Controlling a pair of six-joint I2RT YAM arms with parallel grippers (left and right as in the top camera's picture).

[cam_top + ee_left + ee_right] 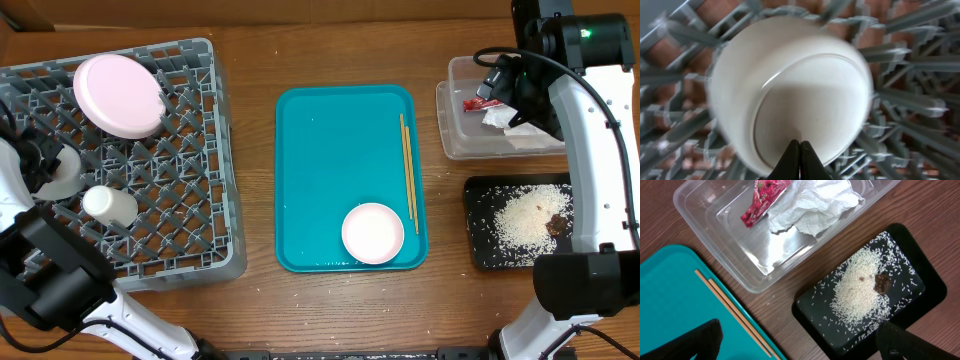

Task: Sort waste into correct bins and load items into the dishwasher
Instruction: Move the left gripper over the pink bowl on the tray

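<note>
A brown wooden worktop [255, 60] fills nearly the whole overhead view, its grain running left to right in darker and lighter streaks. The right wrist view shows the same wood close up, with fine grain lines and a dull, even sheen. Light is soft and diffuse, and shadows are faint. A brown strip [300, 8] lines the upper edge of the overhead frame, and a dark band [330, 354] lines the lower edge.
</note>
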